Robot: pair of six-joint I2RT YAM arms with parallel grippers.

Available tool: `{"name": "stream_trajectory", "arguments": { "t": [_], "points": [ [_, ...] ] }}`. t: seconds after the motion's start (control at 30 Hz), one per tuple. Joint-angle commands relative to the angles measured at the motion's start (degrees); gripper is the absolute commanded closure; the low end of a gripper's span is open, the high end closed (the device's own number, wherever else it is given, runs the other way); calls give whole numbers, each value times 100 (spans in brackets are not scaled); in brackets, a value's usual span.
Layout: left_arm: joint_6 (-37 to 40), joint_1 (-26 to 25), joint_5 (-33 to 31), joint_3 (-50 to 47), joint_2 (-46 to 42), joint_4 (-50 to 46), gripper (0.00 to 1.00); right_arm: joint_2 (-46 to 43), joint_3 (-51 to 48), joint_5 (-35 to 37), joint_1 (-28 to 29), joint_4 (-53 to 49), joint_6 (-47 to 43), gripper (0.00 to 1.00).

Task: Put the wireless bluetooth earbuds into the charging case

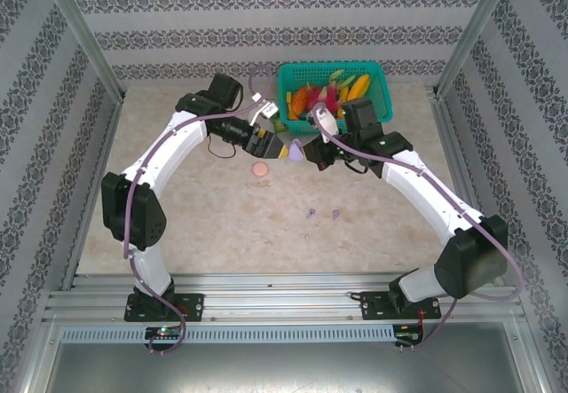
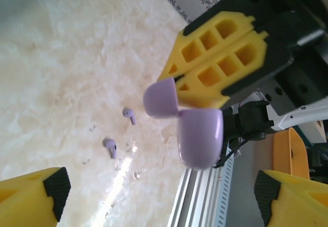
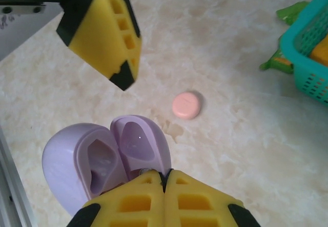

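Right gripper (image 3: 164,178): you pinch the open purple case (image 3: 102,155), aloft.
Left gripper (image 2: 161,188): your fingers spread, empty.
Purple earbuds (image 2: 109,145): two, near table (image 1: 222,224) centre.

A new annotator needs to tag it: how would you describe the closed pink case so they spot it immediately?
From the teal basket at the far side of the table, move nearer. Just left of the open purple case held by the right gripper, the pink case lies flat. It alone is pink, round, closed and untouched.
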Motion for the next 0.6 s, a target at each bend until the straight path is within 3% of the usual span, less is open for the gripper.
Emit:
{"name": "stream_trajectory", "arguments": {
  "t": [0.0,0.3,0.57],
  "points": [
    [429,44,189,241,97,-603,11,134,9,108,174,-102,-298,96],
    [641,34,385,-19,202,-729,27,446,53,287,517,-91,-316,97],
    [633,34,457,-414,213,-506,30,578,151,291,561,-57,-272,99]
  ]
}}
